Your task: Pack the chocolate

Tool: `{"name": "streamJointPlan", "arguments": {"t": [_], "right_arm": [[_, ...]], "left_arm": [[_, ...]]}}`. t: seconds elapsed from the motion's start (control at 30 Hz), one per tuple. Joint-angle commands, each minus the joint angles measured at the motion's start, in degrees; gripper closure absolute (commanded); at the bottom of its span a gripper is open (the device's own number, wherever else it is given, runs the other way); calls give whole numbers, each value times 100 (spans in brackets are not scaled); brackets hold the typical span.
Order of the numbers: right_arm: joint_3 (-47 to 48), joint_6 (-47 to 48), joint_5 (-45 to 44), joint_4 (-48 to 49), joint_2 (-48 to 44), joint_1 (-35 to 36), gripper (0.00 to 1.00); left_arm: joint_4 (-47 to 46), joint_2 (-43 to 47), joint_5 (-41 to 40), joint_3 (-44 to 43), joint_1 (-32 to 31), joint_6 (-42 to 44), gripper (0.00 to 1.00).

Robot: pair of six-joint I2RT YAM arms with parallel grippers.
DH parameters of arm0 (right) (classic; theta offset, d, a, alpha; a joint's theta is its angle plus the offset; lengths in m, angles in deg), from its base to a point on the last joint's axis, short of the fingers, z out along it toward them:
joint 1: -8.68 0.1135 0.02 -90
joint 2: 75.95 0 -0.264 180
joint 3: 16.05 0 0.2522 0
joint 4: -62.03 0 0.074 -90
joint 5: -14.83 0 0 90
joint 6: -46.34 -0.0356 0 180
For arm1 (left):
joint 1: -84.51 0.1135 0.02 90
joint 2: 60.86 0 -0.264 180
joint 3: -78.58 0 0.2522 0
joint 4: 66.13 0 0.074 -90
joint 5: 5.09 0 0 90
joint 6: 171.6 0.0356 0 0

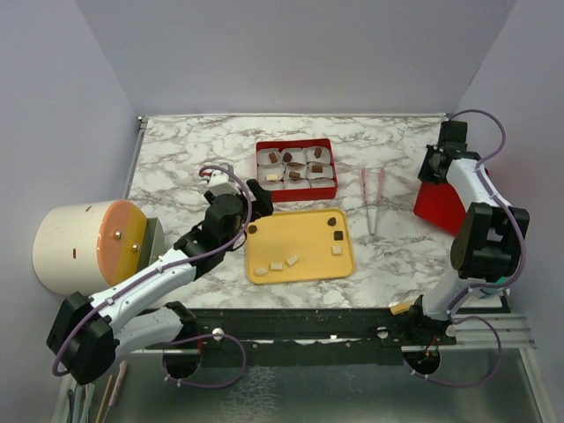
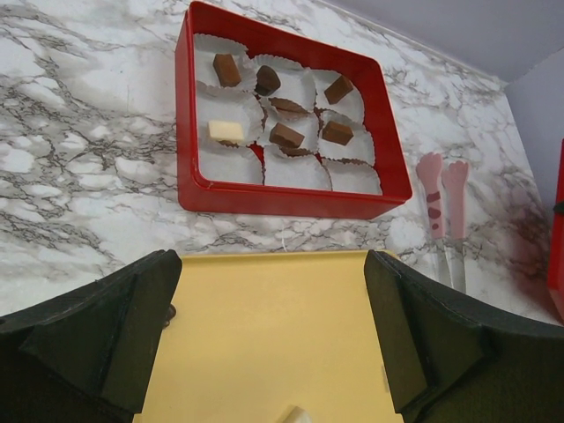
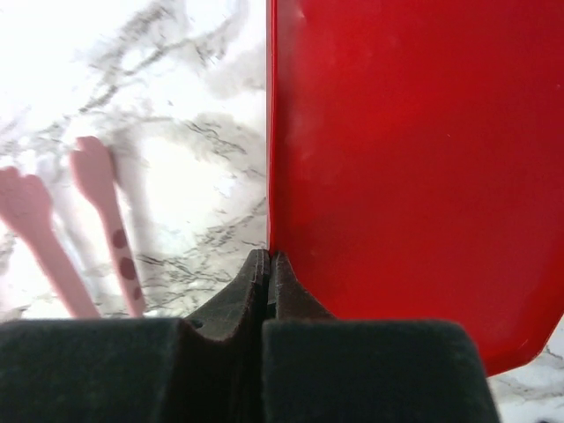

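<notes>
While the left gripper is wide open, the right gripper [image 3: 267, 261] pinches the red lid [image 3: 414, 167] and should next bring it to the box to close it.

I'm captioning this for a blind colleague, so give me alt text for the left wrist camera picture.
A red box on a marble table holds white paper cups, several with brown chocolates and one with a pale piece. A yellow tray lies nearer the camera, framed by the open left gripper; pink tongs lie to the right.
</notes>
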Motion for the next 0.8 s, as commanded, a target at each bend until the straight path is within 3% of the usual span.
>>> {"name": "streamJointPlan", "arguments": {"t": [0.0,0.23,0.77], "right_arm": [[319,-97,423,277,-309,-30,100],[625,-255,1166,408,-471,-2,100],[379,-727,2722,1080,-1204,220,100]], "left_arm": [[41,-204,-114,-229,-32,74,4],[21,-540,-37,-551,-34,143,4],[-13,-986,482,-1202,-28,320,4]]}}
